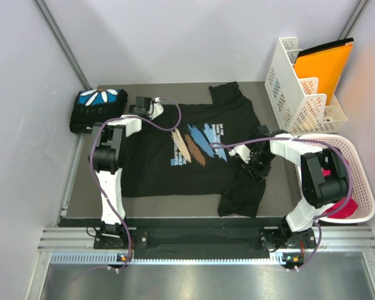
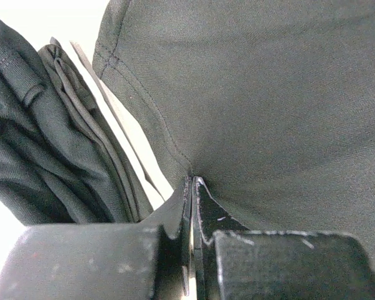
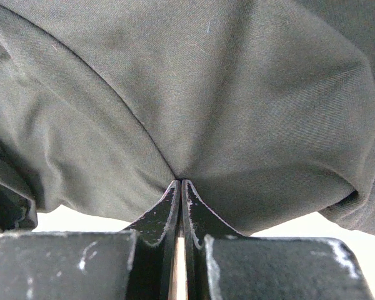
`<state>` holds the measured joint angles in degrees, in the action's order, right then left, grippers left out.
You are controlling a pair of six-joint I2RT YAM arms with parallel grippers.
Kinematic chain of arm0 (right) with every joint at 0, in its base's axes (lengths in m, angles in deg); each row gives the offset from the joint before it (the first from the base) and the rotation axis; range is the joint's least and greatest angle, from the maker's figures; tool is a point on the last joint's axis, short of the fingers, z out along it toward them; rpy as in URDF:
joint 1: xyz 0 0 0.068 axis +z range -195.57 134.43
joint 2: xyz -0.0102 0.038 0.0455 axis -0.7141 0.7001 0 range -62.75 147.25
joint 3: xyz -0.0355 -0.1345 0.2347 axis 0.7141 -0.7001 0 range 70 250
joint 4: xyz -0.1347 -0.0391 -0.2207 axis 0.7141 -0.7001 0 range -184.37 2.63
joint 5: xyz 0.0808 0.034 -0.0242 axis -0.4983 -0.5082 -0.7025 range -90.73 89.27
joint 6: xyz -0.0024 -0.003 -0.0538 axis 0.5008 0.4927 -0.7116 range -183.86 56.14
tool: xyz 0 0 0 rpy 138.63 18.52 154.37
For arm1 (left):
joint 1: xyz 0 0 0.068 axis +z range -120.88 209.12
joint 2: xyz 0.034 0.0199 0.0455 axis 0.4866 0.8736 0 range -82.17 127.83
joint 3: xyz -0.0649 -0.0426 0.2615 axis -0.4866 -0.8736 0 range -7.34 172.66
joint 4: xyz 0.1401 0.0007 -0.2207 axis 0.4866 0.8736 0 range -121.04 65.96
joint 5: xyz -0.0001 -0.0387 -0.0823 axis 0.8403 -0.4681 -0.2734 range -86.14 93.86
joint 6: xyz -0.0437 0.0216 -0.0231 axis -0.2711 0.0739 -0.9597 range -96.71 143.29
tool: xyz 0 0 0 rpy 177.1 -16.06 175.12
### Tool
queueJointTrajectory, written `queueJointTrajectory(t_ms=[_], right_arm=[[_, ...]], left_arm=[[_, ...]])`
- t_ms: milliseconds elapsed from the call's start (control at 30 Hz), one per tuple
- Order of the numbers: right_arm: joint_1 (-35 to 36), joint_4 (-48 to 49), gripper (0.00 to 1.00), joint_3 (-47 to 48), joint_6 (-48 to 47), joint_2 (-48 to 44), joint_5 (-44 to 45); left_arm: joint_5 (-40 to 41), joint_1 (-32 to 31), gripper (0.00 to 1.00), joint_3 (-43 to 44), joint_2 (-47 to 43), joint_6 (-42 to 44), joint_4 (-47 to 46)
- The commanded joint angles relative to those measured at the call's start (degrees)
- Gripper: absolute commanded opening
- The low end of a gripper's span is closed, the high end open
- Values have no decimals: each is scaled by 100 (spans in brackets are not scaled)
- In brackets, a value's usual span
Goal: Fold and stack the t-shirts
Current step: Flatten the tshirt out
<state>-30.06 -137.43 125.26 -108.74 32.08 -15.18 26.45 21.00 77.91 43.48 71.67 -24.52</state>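
The table's (image 1: 175,205) near edge is bare but for a shirt sleeve; a folded t-shirt (image 1: 95,109) blocks the far left corner, the spread t-shirt (image 1: 194,150) the middle, a basket (image 1: 361,187) the right edge.

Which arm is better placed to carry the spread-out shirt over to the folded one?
Left, probably. The left end effector is shut on the spread shirt at the edge nearest the folded shirt. The right end effector is shut on its opposite side, near the basket.

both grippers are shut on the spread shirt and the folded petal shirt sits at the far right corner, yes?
No: the folded petal shirt sits at the far left corner, as the top external view shows. The left gripper and right gripper are shut on the spread shirt.
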Motion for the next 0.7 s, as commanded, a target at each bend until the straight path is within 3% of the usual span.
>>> queueJointTrajectory(t_ms=[0, 667], right_arm=[[-48, -12, 0, -103, 6, 176, 48], [-48, -329, 0, -420, 23, -140, 180]], left_arm=[[-9, 65, 0, 176, 109, 75, -134], [-114, 100, 0, 229, 101, 128, -152]])
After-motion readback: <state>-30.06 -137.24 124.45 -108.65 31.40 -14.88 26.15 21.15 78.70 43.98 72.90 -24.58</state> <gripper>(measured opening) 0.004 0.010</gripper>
